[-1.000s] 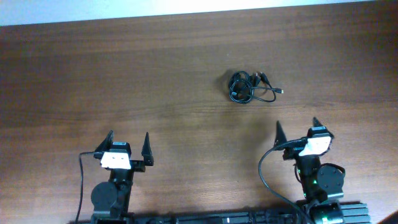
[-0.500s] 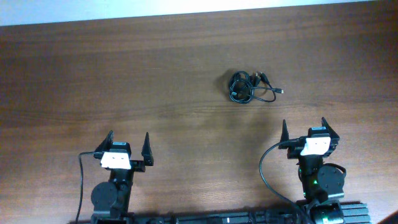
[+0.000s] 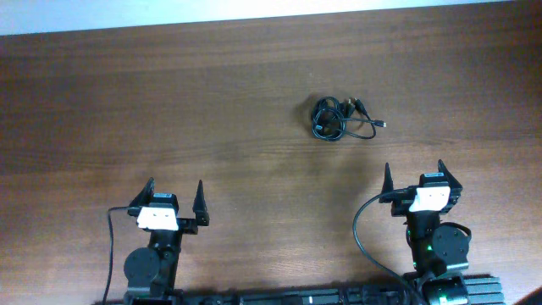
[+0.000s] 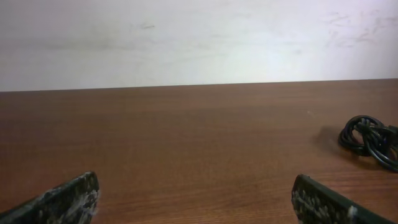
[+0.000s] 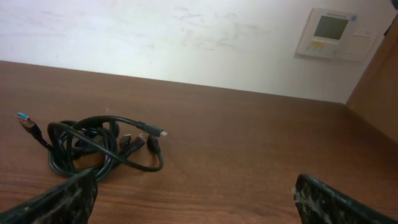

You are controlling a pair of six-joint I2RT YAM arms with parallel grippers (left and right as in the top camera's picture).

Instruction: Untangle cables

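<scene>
- cables (image 3: 337, 119): thin black cords, tangled in small coiled bundle, upper right of centre in overhead view
- plug ends stick out right, one blue-tipped at left

The counter (image 3: 169, 102) is dark reddish brown with fine wood grain in long streaks. The cables (image 3: 337, 120) are black, and one plug (image 5: 23, 117) has a blue tip. The wall (image 5: 155, 37) is white, with a pale beige panel (image 5: 333, 34) on it.
</scene>
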